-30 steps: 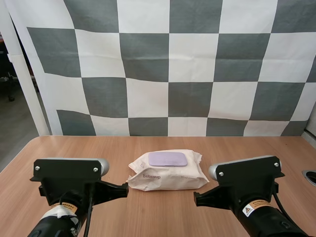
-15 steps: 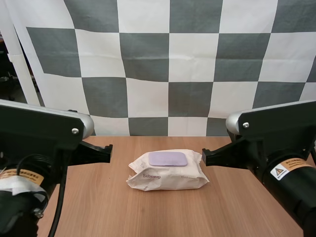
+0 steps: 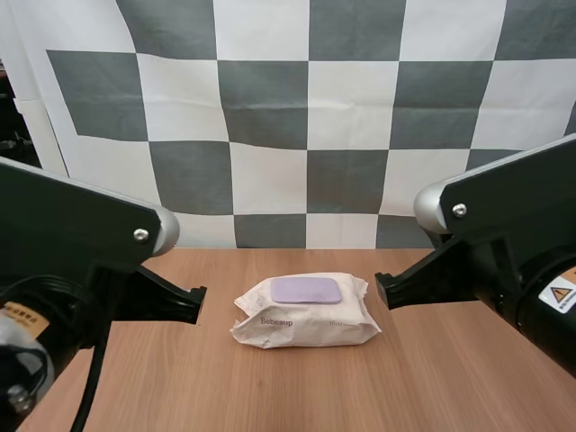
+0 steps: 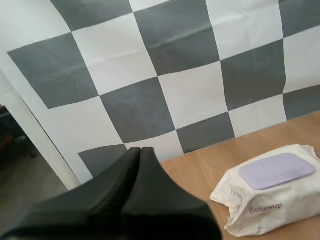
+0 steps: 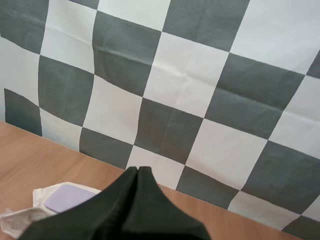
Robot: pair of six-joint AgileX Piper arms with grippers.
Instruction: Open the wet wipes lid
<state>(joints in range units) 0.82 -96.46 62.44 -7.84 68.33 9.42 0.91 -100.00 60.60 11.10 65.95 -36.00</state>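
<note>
A white pack of wet wipes [image 3: 306,312] lies in the middle of the wooden table [image 3: 270,387], its lilac lid [image 3: 306,290] flat and closed on top. In the high view my left gripper [image 3: 196,304] hangs to the left of the pack and my right gripper [image 3: 385,290] to its right, both apart from it. In the left wrist view my left gripper [image 4: 141,151] is shut as one dark wedge, with the pack [image 4: 267,192] and its lid [image 4: 276,170] beyond it. My right gripper [image 5: 137,171] is likewise shut, to the right of the pack [image 5: 42,207] and its lid [image 5: 70,197].
Bare wooden table surrounds the pack on all sides. The bulky black arm bodies [image 3: 72,270] fill the near left and near right of the high view.
Both arms have risen from low over the near table to beside the pack and come closer to the camera. The pack has not moved and its lid stays closed.
</note>
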